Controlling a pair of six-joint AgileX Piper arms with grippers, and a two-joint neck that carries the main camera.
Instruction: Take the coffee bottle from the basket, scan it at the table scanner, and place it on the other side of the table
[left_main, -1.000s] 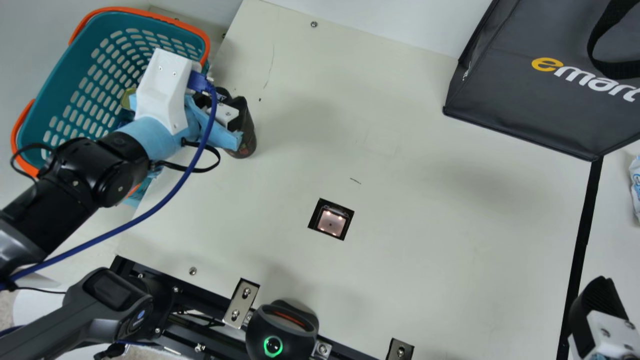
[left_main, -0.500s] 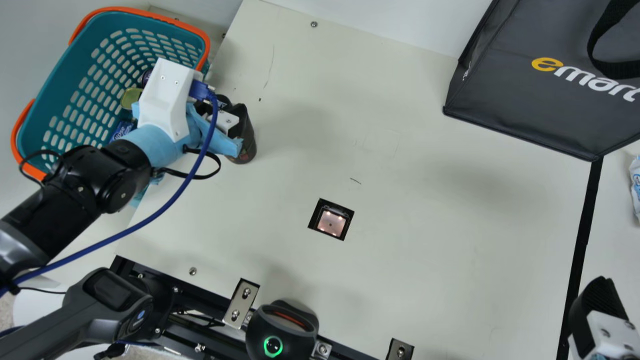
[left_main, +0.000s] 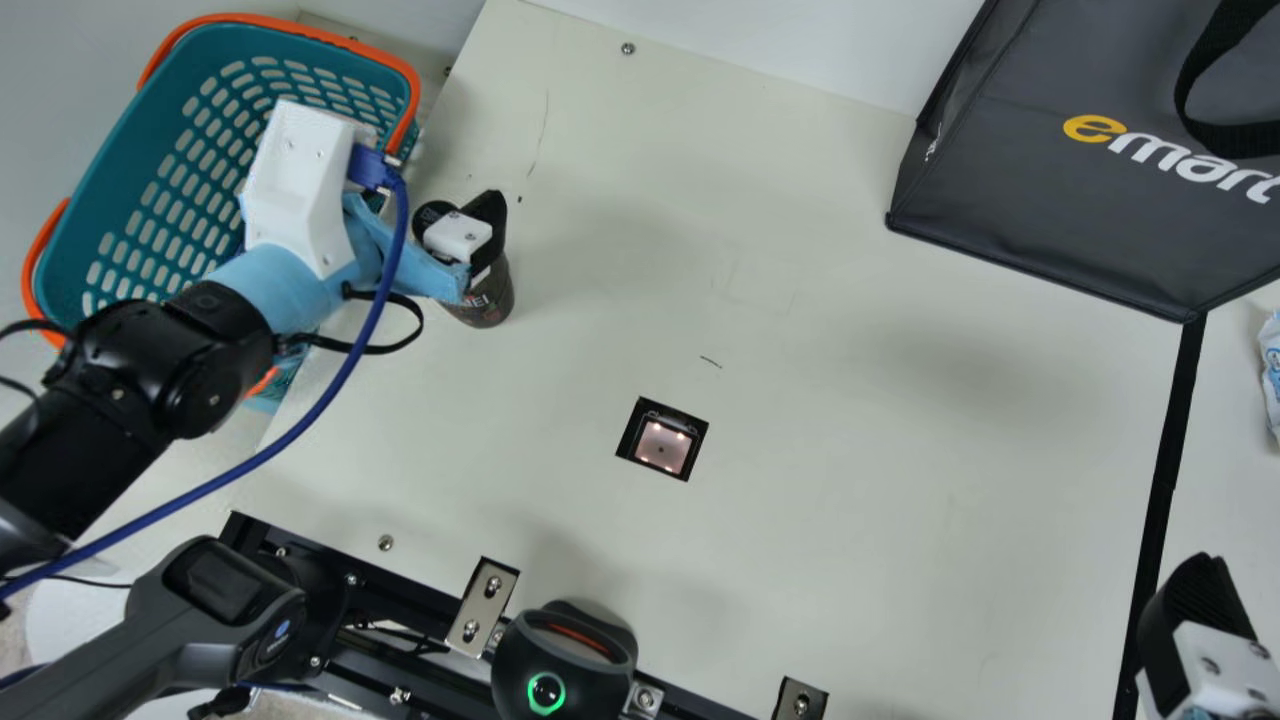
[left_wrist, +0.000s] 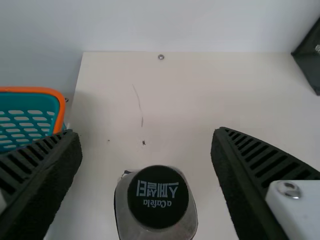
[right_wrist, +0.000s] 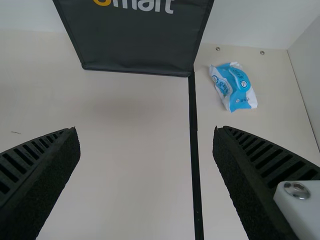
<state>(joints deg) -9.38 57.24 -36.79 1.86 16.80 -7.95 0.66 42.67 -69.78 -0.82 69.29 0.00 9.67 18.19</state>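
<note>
The table (left_main: 850, 480) holds the coffee bottle (left_main: 486, 298) (black-capped), left claw (left_main: 466, 232) gaping nearby.

left arm (left_main: 150, 365): links were black
wrist wrap (left_main: 285, 285): was pale blue
housing (left_main: 300, 185): was white, angular — small screws
cables: one was blue (left_main: 397, 240), another thin, black, looped (left_main: 390, 349)
fingers (left_wrist: 262, 155), both arms: were black, ribbed — white blocks (left_wrist: 300, 210), silver screws (left_wrist: 288, 188)

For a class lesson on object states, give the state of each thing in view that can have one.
Coffee bottle, upright, capped
Table scanner, lit
Black scanner at table edge, green ring lit
Teal basket, upright
Left gripper, open
Right gripper, open
</note>
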